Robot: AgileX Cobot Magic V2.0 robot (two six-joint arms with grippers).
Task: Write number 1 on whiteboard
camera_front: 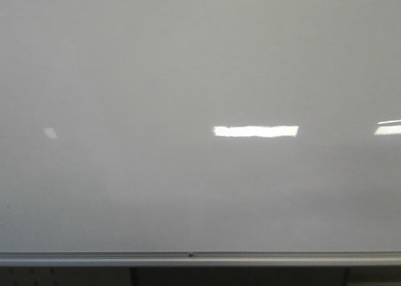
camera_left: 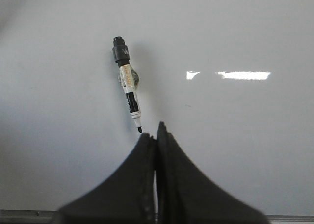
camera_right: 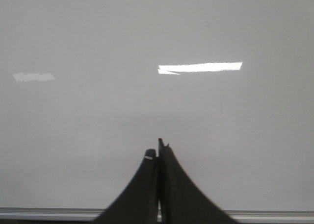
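Facing whiteboard (camera_front: 188, 67), unmarked; marker (camera_left: 127, 89) stuck on it; left gripper (camera_left: 157, 136) and right gripper (camera_right: 158, 153) both pressed together, empty.

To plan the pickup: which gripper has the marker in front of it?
The left gripper: a black marker sits on the whiteboard just beyond its closed jaws. The right gripper has no marker in its view.

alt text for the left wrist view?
A black marker sits against the blank whiteboard, tip toward the left gripper, whose dark fingers are pressed shut and empty. A bright glare streak crosses the board; no stroke is visible.
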